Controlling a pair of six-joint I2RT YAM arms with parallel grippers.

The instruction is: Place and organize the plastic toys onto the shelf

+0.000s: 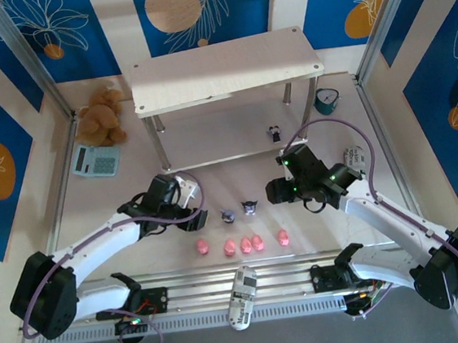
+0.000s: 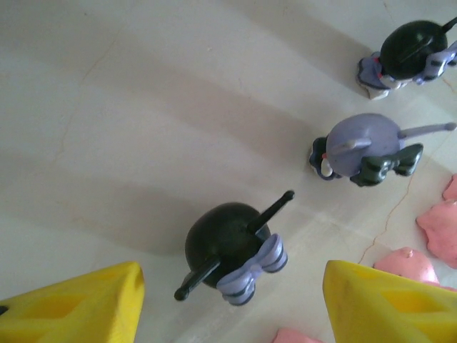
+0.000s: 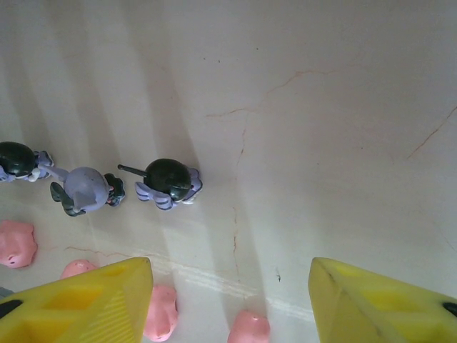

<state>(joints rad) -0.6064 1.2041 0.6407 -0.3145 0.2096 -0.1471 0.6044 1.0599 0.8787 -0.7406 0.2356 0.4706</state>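
Left claw is hanging open, empty, straddling a dark figurine (seemingly lined up for grabbing); right claw is gaping empty.

Five pink pigs in a row, purple figurines beside, one on shelf

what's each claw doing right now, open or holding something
left claw: open over a dark figurine, not gripping it
right claw: open, holding nothing
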